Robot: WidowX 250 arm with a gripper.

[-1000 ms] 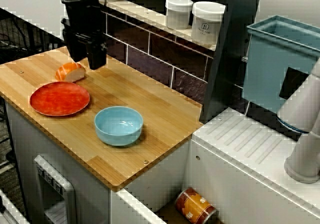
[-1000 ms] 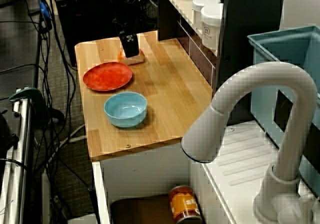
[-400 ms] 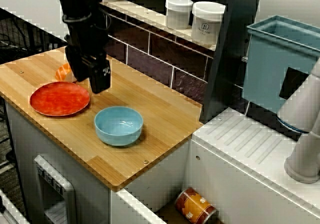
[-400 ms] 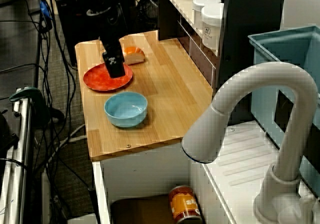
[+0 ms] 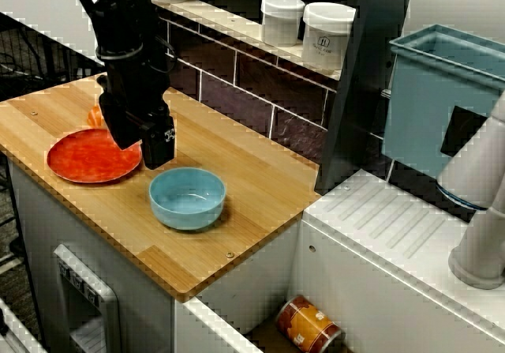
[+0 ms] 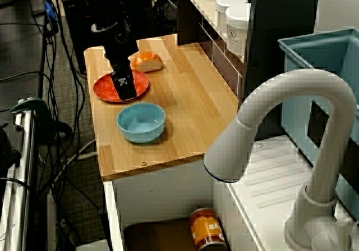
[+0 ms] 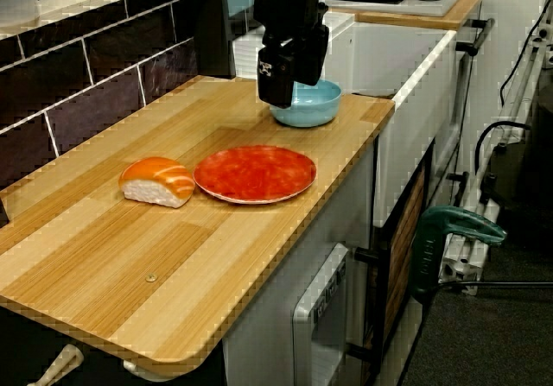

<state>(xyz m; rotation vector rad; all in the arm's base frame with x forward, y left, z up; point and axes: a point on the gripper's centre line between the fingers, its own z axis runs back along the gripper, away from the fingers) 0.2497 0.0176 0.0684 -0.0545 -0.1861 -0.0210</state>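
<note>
1. The pincer [image 7: 283,92] is hanging just above the red plate [image 7: 255,174], over its bowl-side rim; its jaws are apart.
2. The plate is lying on the wooden surface [image 7: 130,256], between the salmon sushi [image 7: 155,181] and the blue bowl [image 7: 304,108].

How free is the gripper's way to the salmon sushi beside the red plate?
Likely yes. The gripper hangs over the counter by the blue bowl; the sushi lies uncovered beyond the red plate, nothing on or over it.

A kitchen: wooden counter [image 5: 260,183], faucet [image 6: 291,85], tiled wall [image 5: 237,80].
</note>
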